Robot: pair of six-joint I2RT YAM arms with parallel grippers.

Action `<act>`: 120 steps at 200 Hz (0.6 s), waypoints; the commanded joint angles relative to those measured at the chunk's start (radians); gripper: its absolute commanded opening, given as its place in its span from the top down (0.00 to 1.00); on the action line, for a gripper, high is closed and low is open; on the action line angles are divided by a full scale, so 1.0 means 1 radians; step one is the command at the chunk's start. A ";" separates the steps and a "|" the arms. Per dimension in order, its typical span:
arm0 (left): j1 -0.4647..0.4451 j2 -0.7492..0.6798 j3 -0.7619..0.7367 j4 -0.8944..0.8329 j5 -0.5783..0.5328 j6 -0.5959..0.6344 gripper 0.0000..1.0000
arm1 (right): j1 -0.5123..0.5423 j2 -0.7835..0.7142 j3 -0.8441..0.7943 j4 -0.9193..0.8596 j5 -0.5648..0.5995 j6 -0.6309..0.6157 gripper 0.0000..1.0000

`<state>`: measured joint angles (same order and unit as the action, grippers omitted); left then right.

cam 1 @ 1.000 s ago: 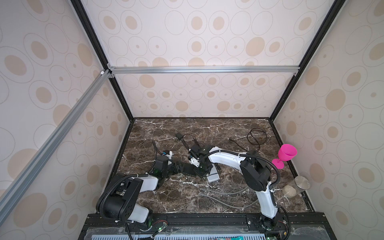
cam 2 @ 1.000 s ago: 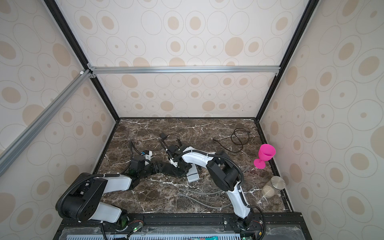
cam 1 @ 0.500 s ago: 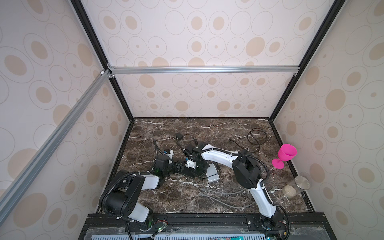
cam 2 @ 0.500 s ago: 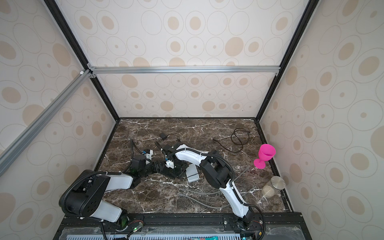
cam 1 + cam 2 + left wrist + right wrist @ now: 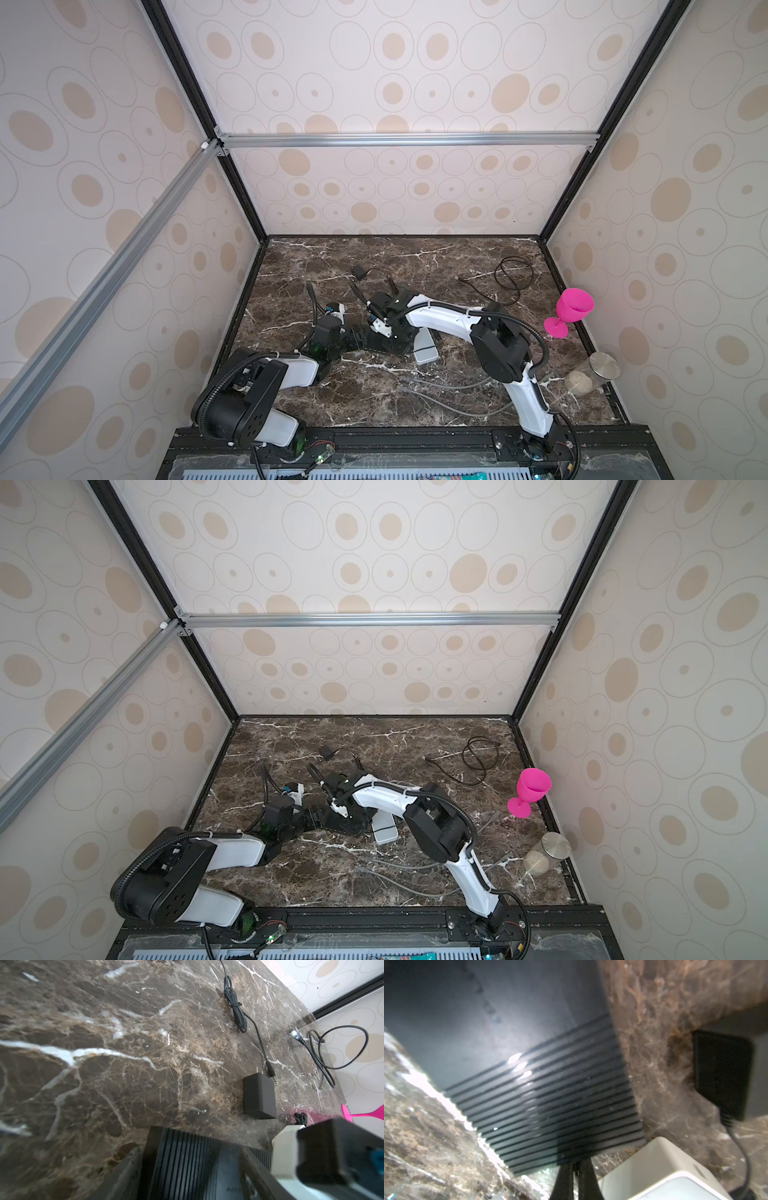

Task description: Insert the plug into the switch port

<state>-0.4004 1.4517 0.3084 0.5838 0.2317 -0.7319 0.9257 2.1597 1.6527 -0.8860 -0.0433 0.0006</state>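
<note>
Worktop (image 5: 357,409): dark marble; both arms meet near its middle.
switch (image 5: 395,347) (image 5: 353,825) (image 5: 182,1161) (image 5: 529,1095): black ribbed box lying flat mid-scene, with a white box (image 5: 424,353) (image 5: 654,1167) just to its right. Both sit where they did a second ago.
left end effector (image 5: 365,340): jaws spread wide across the switch's left end. By the left wrist view it is clamped on the switch's sides. Posture matches a second ago.
right end effector (image 5: 384,332) (image 5: 576,1165): fingers pressed together, narrow. Tips are at the switch's ribbed edge beside the white box. Cannot tell whether they touch it or pinch anything.
change: a second ago the right wrist hung farther right. It has since swung left over the switch, most of that by half a second ago, with little shift after.
plug (image 5: 460,279) (image 5: 424,759) (image 5: 295,1033): clear-tipped, on a black cable (image 5: 513,274), loose on the worktop far right and well apart from the switch.
power adapter (image 5: 356,272) (image 5: 259,1097): black, on the far side of the switch.
grey cables (image 5: 436,386): two, lying on the near side.
</note>
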 commanded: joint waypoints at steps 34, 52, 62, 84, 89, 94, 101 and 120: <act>-0.157 0.065 -0.038 -0.204 0.535 -0.116 0.28 | 0.014 -0.110 -0.296 1.335 -0.506 -0.046 1.00; -0.157 0.077 -0.034 -0.202 0.543 -0.112 0.28 | -0.004 -0.106 -0.366 1.484 -0.605 -0.042 1.00; -0.157 0.081 -0.034 -0.201 0.544 -0.112 0.28 | -0.007 -0.101 -0.372 1.504 -0.602 -0.043 1.00; -0.157 0.078 -0.031 -0.207 0.543 -0.109 0.28 | -0.013 -0.081 -0.301 1.393 -0.599 -0.052 0.99; -0.158 0.076 -0.029 -0.209 0.542 -0.110 0.28 | -0.014 -0.077 -0.286 1.358 -0.594 -0.056 0.94; -0.157 0.074 -0.028 -0.216 0.538 -0.108 0.28 | -0.015 -0.078 -0.274 1.331 -0.590 -0.061 0.90; -0.157 0.067 -0.028 -0.224 0.532 -0.107 0.28 | -0.017 -0.082 -0.269 1.303 -0.577 -0.068 0.87; -0.157 0.037 -0.017 -0.269 0.501 -0.098 0.28 | -0.018 -0.125 -0.302 1.237 -0.499 -0.091 0.78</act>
<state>-0.4080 1.4586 0.3138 0.5781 0.2092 -0.6956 0.8230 1.9965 1.2858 -0.3843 -0.4202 -0.0380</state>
